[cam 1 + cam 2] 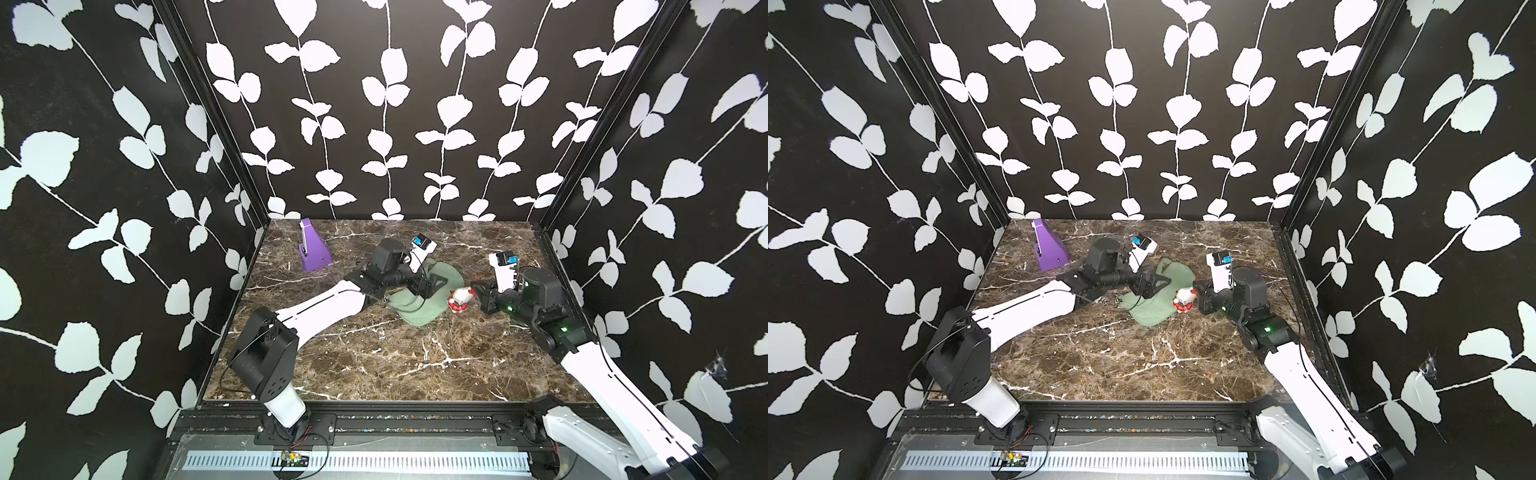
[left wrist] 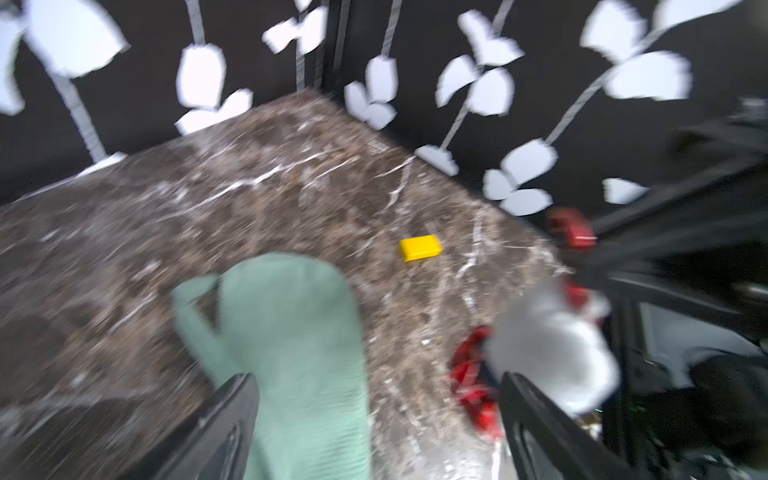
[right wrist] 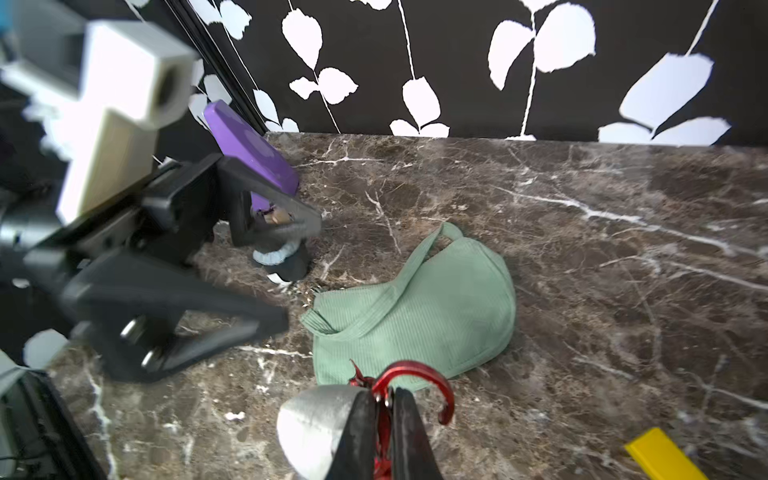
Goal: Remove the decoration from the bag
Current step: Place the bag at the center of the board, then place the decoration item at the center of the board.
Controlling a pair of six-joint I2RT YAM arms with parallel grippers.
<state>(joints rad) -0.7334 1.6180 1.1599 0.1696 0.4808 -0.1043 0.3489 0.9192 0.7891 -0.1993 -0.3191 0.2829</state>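
Right wrist: bag (image 3: 436, 307) just beside right pincer (image 3: 384, 400)

My bag (image 3: 436, 303) is soft and green, shaped like a half moon. It lies flat on the bench (image 1: 374, 365), near the middle but closer to the back edge. Its strap (image 3: 374, 309) lies loose across it. The decoration (image 1: 459, 298) is a small white thing with red bits and a red hook (image 3: 415, 370). It is just beside the bag, on the side facing the bench's right edge, with a little bare bench between them. I pinch it tight near the hook with my right gripper (image 3: 384, 397). The hook is off the strap.
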